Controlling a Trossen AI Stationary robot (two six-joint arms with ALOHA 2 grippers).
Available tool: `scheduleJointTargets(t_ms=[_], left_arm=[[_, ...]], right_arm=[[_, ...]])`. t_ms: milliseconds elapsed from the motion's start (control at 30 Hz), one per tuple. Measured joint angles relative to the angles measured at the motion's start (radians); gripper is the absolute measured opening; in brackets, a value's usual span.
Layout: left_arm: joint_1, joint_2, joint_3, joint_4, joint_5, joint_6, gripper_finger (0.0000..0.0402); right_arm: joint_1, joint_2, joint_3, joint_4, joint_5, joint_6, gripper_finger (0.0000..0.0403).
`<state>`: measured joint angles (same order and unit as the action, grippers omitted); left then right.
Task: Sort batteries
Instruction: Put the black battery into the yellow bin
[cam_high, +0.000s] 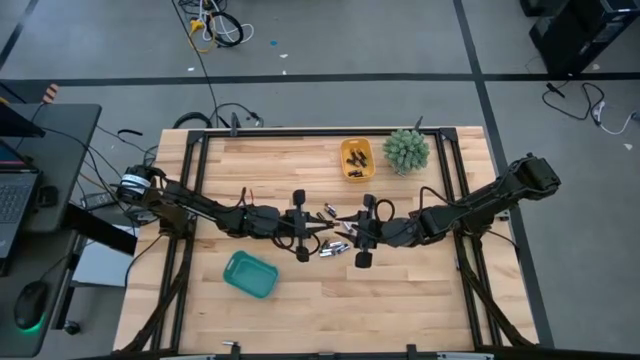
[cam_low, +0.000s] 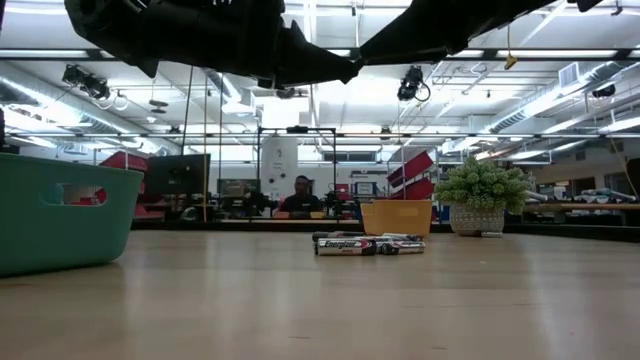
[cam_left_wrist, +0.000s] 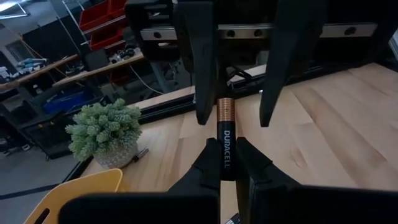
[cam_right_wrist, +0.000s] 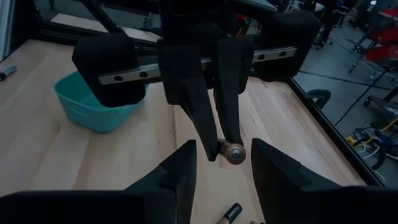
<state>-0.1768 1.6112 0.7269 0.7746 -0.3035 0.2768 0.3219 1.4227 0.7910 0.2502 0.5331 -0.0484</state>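
Left gripper (cam_left_wrist: 221, 171): at the centre of the high view, just left of the right gripper; its two dark fingers are clamped on a black cylindrical Duracell battery with a copper-coloured end (cam_left_wrist: 224, 140), held up off the table.
Right gripper (cam_right_wrist: 221, 163): facing the left one at the middle of the high view; its jaws stand apart, one on each side of the copper end of the held battery without pinching it.
Loose batteries (cam_high: 335, 240): a small cluster of dark and silvery cells lying on the table at the centre of the high view, under and between the two grippers; in the low view they show at centre frame, lying on their sides, one marked Energizer.
Yellow plastic tray (cam_high: 357, 160): upper centre of the high view, just left of the plant; it holds a few dark batteries.
Teal plastic bin (cam_high: 250, 275): lower left of centre in the high view, well apart from the yellow tray; nothing can be made out inside it.
Small green potted plant (cam_high: 406, 151): upper right of centre, just beside the yellow tray.
Pale wooden table (cam_high: 420, 300): carries all of these.
Person (cam_low: 301, 197): seated in the room beyond the table, centre of the low view.
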Motion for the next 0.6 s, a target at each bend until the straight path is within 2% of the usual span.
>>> scheduleJointTargets(t_ms=[367, 600], left_arm=[[0.0, 0.0, 0.0, -0.001, -0.002, 0.004, 0.0006], [0.0, 0.0, 0.0, -0.002, -0.003, 0.005, 0.0006]], right_arm=[[-0.025, 0.0, 0.0, 0.002, -0.001, 0.004, 0.0121], [-0.025, 0.0, 0.0, 0.002, -0.003, 0.004, 0.0086]])
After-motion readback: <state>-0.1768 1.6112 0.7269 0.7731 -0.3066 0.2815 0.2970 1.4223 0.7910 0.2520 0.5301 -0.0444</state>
